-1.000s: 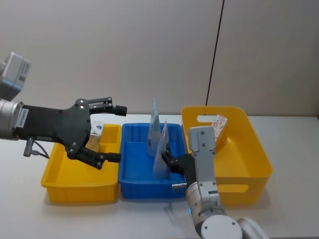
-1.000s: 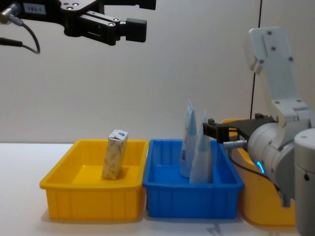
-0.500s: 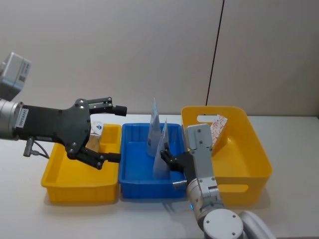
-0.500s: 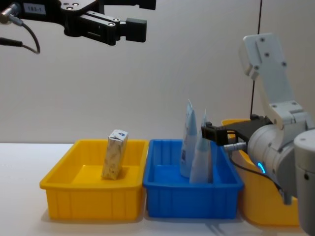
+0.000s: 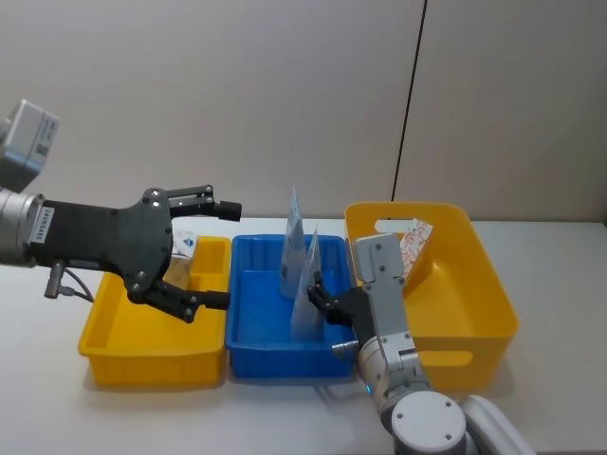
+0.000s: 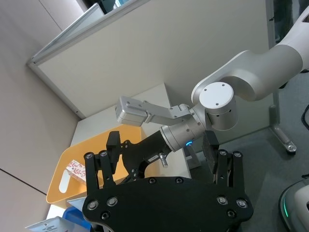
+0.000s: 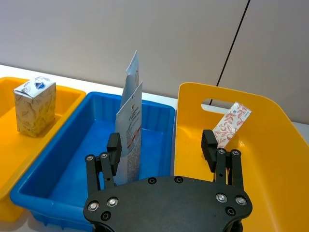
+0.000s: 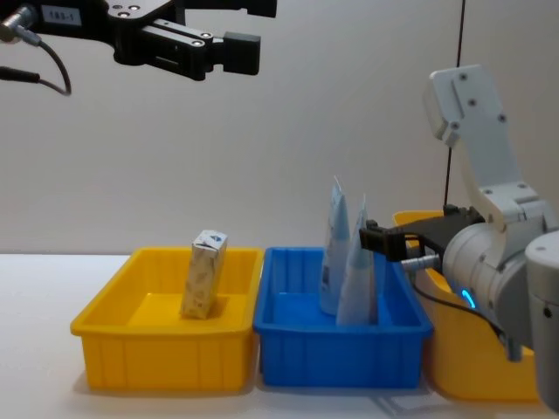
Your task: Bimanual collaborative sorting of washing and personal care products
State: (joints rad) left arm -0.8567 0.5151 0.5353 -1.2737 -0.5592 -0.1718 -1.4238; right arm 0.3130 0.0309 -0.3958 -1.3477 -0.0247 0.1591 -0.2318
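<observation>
Two pale blue-white tubes stand upright in the blue bin [image 5: 275, 364], one at the back [image 5: 292, 237] and one in front [image 5: 305, 296]. My right gripper [image 5: 319, 301] is open, low over this bin. In the right wrist view, the front tube [image 7: 129, 131] stands just ahead of the right gripper [image 7: 161, 145], close to one finger. A beige-leaf carton [image 5: 185, 248] stands in the left yellow bin [image 5: 104, 364]. My left gripper [image 5: 222, 254] hangs open high above it, holding nothing. A red-leaf carton [image 5: 414, 242] leans in the right yellow bin [image 5: 486, 275].
The three bins sit side by side on a white table [image 5: 560, 379], with a plain wall behind. Bare table lies in front of the bins and to both sides. In the chest view, the left gripper [image 8: 255, 24] is far above the bins.
The right arm has tilted slightly, and its gripper has stayed by the front tube. The left arm, the cartons and the tubes have not moved.
</observation>
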